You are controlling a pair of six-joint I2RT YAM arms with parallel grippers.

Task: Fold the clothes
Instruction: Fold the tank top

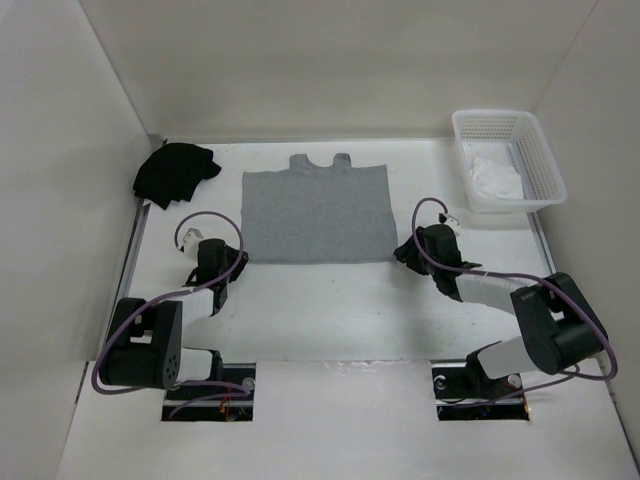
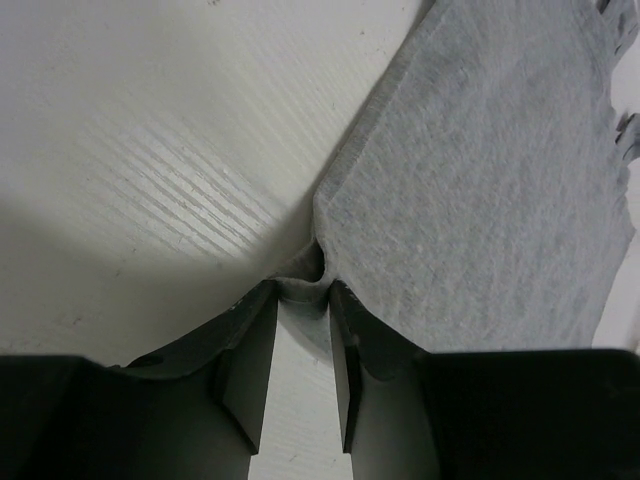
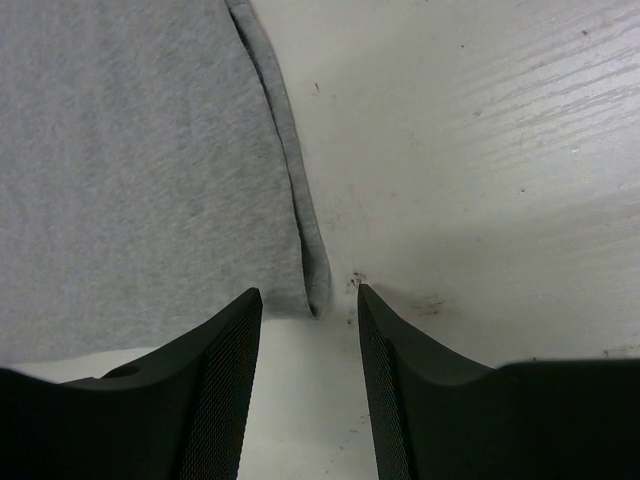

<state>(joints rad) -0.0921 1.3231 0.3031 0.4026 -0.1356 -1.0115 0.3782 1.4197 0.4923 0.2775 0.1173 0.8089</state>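
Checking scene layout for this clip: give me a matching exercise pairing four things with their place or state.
1 light grey knit sleeveless top
2 crumpled black garment
3 white plastic mesh basket
4 right gripper

a far left corner
b jaws open at hem corner
c spread flat, centre
d far right, holding white cloth

Pairs: 1-c, 2-a, 3-d, 4-b
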